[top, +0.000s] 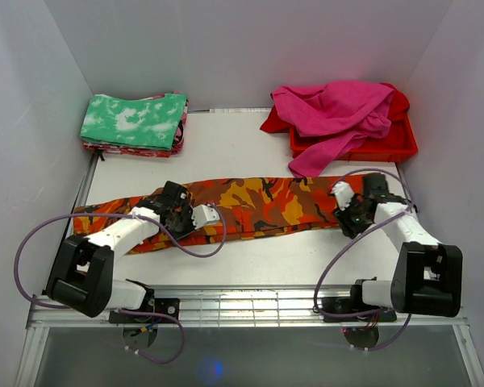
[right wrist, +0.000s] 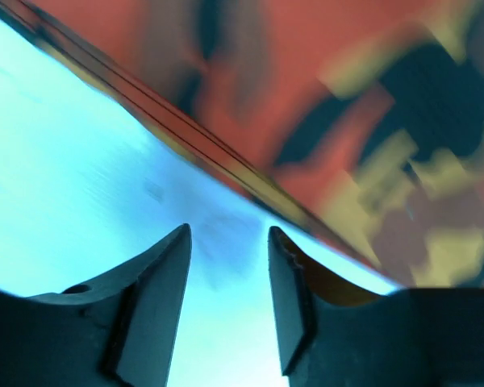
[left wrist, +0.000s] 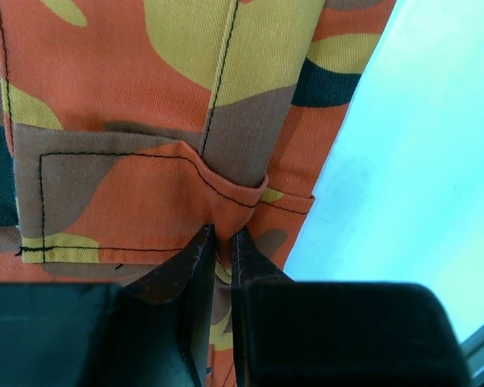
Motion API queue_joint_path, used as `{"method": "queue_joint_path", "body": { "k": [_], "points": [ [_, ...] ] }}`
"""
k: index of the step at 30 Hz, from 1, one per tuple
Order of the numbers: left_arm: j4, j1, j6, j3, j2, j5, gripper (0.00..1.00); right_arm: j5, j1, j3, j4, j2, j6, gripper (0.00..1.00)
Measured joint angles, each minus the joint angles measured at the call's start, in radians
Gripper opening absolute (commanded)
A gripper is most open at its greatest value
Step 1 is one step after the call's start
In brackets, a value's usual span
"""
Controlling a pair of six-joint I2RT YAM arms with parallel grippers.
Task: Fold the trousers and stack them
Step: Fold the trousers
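We look down on a flat white table (top: 226,145) boxed in by plain white walls (top: 250,48) on three sides, with a ribbed metal rail (top: 250,302) along its 6 o'clock edge. The long soft trousers in orange, red, yellow and dark brown camouflage (top: 266,201) lie flat in a band across the middle, from 9 o'clock to 3 o'clock. A folded green-and-white mottled cloth stack (top: 135,121) sits at 11 o'clock. A red plastic tray (top: 387,149) at 1 o'clock holds a crumpled magenta garment (top: 339,113) that spills over its rim.

The left gripper (left wrist: 222,238) has its jaws narrow, pinching the trousers by a stitched pocket. The right gripper (right wrist: 228,238) is parted with nothing between its jaws, over bare table just beside the trousers' edge.
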Motion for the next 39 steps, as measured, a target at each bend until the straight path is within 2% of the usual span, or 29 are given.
{"method": "queue_joint_path", "body": {
  "k": [1,6,10,12,14,18,19,24,39],
  "points": [
    [0.008,0.0,-0.005,0.011,0.015,0.001,0.0,-0.01,-0.084,0.028,-0.041,0.005,-0.021,0.59],
    [0.033,0.001,-0.02,0.034,0.052,0.008,0.0,-0.079,-0.403,0.201,-0.18,0.087,-0.097,0.62],
    [0.04,0.002,-0.023,0.035,0.063,0.01,0.0,-0.124,-0.592,0.313,-0.232,0.199,-0.1,0.54],
    [0.039,0.008,-0.024,0.04,0.071,0.011,0.0,-0.135,-0.655,0.346,-0.243,0.249,-0.095,0.54],
    [0.039,0.011,-0.024,0.045,0.077,0.014,0.0,-0.153,-0.683,0.359,-0.258,0.282,-0.09,0.56],
    [0.035,0.015,-0.029,0.061,0.096,0.022,0.0,-0.205,-0.705,0.359,-0.269,0.319,-0.062,0.68],
    [0.034,0.016,-0.031,0.066,0.101,0.024,0.0,-0.223,-0.708,0.359,-0.267,0.325,-0.049,0.76],
    [0.03,0.019,-0.033,0.077,0.112,0.026,0.0,-0.315,-0.712,0.373,-0.259,0.349,0.028,0.91],
    [0.031,0.019,-0.032,0.076,0.109,0.026,0.0,-0.335,-0.715,0.459,-0.144,0.442,0.212,0.9]
  ]
}}
